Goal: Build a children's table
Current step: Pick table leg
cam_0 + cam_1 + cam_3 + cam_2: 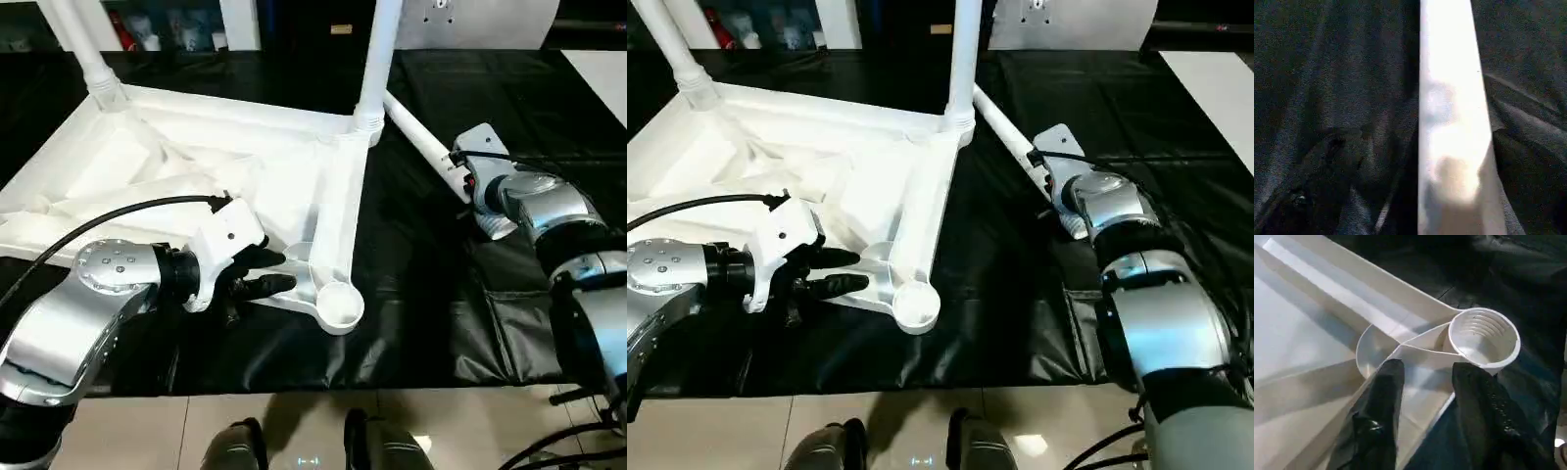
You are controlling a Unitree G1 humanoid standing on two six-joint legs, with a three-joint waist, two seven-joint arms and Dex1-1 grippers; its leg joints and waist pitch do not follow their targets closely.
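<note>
Lying loose on the black cover, the leg [423,144] runs from the top's [147,166] far corner toward the right gripper [468,168], released and nearer; the left gripper [266,271], part-spread, sits at the empty socket [341,305].

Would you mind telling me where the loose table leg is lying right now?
The loose leg lies on the black-covered worktable, right of the upturned table top, running from its far right corner towards the right gripper.

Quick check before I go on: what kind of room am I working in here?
Probably an indoor lab or workshop: a worktable draped in black cloth, a pale tiled floor, and cluttered shelving behind the upturned white tabletop.
</note>
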